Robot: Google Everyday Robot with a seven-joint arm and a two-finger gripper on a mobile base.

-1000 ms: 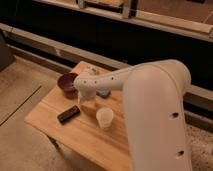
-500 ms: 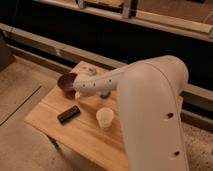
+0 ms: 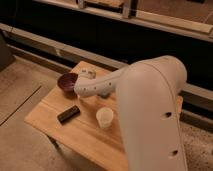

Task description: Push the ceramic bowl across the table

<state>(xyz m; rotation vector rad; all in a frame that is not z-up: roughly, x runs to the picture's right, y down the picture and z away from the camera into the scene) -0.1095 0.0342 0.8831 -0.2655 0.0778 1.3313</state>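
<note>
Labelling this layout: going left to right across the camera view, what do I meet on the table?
The ceramic bowl → gripper, just right of the bowl → pale cup → bulky white arm. The dark block shares the bowl's span, so I left it out.

Counts: one low rectangular light wooden table (image 3: 50,122); one small round glossy dark maroon ceramic bowl (image 3: 67,81), at ten o'clock from the cup; one pale cream cylindrical cup (image 3: 104,117); one flat dark rectangular block (image 3: 68,114), at nine o'clock from the cup; one bulky white robot arm (image 3: 150,105); one gripper (image 3: 80,92), at the bowl's four o'clock, just beside it.
</note>
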